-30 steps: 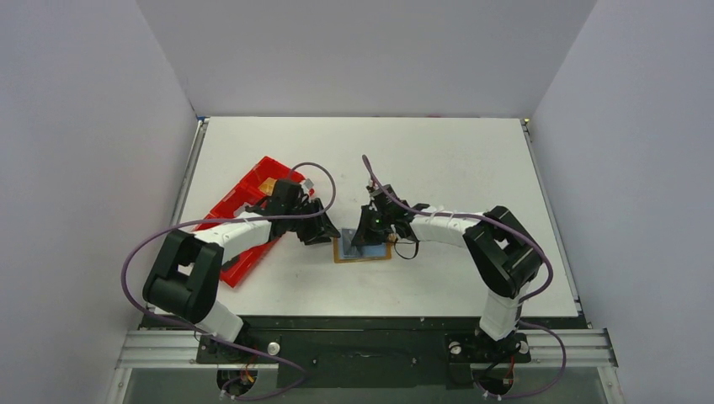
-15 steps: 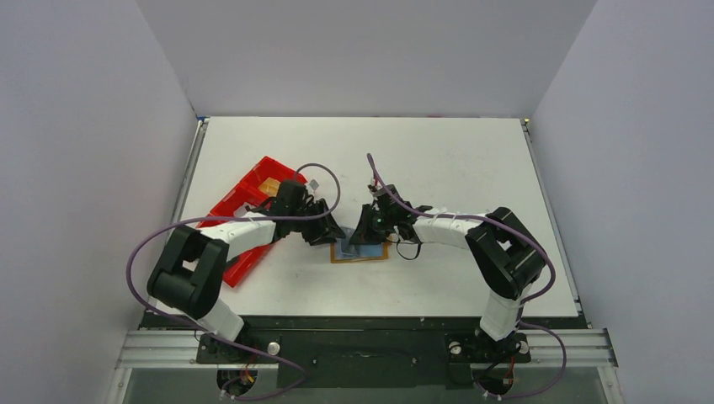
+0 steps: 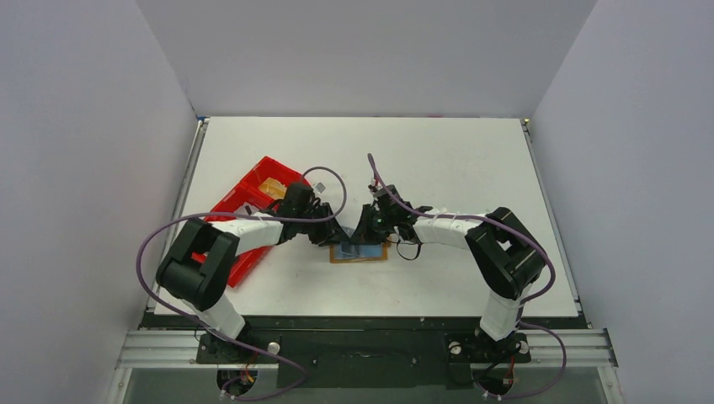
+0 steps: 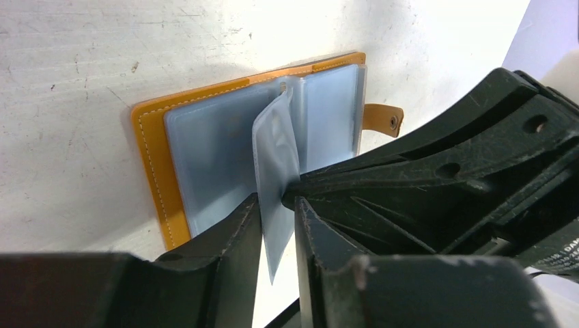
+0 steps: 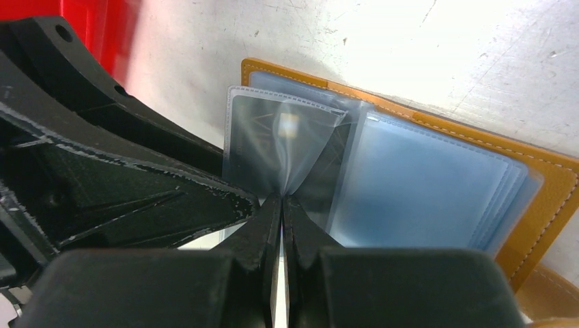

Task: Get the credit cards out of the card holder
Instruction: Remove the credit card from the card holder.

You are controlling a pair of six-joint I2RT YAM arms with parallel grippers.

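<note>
While the card holder [image 4: 151, 164] lies open and flat on the table [image 3: 455, 160], at the centre of the overhead frame, one clear plastic sleeve [image 4: 276, 157] stands up from its spine. The right fingers [image 5: 263, 232] are pressed together on an edge of that sleeve, at the bottom middle of the right wrist frame. The left fingers [image 4: 235, 236] stand partly apart on either side of the same sleeve, very near it. They do not pinch it yet. Pale blue-grey plastic sleeves [image 5: 416, 184] sit inside the holder. A red tray [image 3: 261, 171] lies left of the holder in the overhead frame.
</note>
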